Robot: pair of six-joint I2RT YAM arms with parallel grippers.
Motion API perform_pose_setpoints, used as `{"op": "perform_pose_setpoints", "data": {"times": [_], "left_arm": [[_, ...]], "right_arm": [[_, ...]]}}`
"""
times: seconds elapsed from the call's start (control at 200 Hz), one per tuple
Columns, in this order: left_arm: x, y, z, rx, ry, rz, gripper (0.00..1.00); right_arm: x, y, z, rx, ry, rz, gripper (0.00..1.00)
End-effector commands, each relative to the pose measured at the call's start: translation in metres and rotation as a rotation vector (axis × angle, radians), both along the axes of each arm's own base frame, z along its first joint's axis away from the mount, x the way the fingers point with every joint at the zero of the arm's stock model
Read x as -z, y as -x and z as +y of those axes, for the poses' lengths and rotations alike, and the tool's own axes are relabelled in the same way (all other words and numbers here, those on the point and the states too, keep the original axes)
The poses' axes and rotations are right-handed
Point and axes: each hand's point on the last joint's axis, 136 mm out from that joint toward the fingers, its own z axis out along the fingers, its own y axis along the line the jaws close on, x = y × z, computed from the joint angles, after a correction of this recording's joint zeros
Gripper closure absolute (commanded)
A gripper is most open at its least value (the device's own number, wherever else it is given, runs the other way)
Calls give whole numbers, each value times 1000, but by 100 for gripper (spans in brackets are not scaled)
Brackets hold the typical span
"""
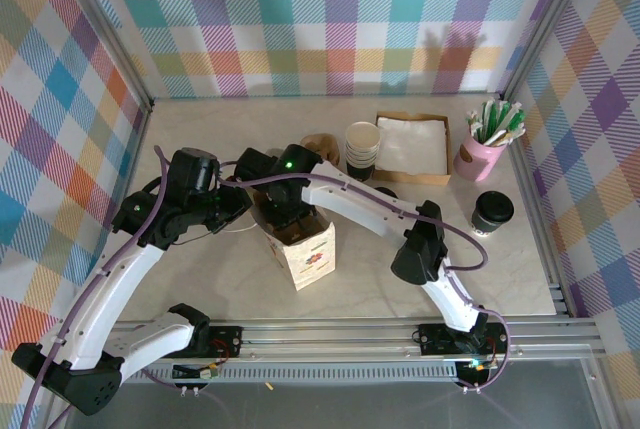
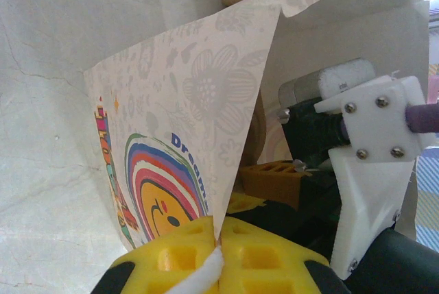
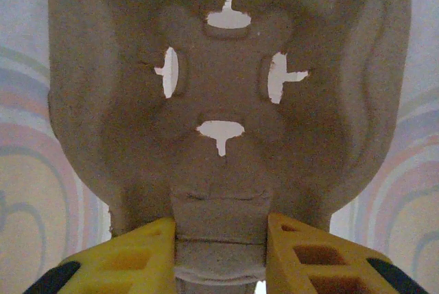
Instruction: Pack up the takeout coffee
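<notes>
The takeout coffee [image 1: 492, 212], a dark cup with a black lid, stands alone at the right side of the table. A printed paper bag [image 1: 308, 254] stands upright in the middle. My left gripper [image 2: 221, 242] is shut on the bag's [image 2: 192, 102] rim and a white handle strip, at the bag's left side [image 1: 252, 217]. My right gripper [image 3: 221, 239] holds the tab of a brown pulp cup carrier [image 3: 226, 102], which hangs down inside the bag's mouth [image 1: 285, 211]. The bag's pale inner walls surround the carrier.
At the back stand a stack of white-rimmed cups [image 1: 362, 144], a brown box of napkins [image 1: 411, 145], a pink cup of sticks [image 1: 485, 144] and more pulp carriers [image 1: 320, 144]. Checked walls close in three sides. A metal rail [image 1: 350, 334] runs along the near edge.
</notes>
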Motion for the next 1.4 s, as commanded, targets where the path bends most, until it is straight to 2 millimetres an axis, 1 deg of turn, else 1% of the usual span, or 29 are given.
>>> {"op": "perform_pose_setpoints", "data": {"times": [0.0,0.185,0.335,0.725,1.055,1.395], "left_arm": [[-5,2,-1,6,-3,-4,99],[-5,2,0,2,-8,-8,99],[-5,2,1,0,-10,-7,100],[-11,3,3,-6,-11,-16,100],[-11,6,5,-1,-25,-9,100],[-17,7,3,8,-18,-13,100]], "right_arm": [[0,5,-2,3,10,30,68],[14,2,-6,-6,43,23,68],[24,5,-7,-5,48,41,68],[39,5,-10,-2,61,57,68],[59,4,-15,25,52,103,68],[78,3,-20,32,82,111,68]]}}
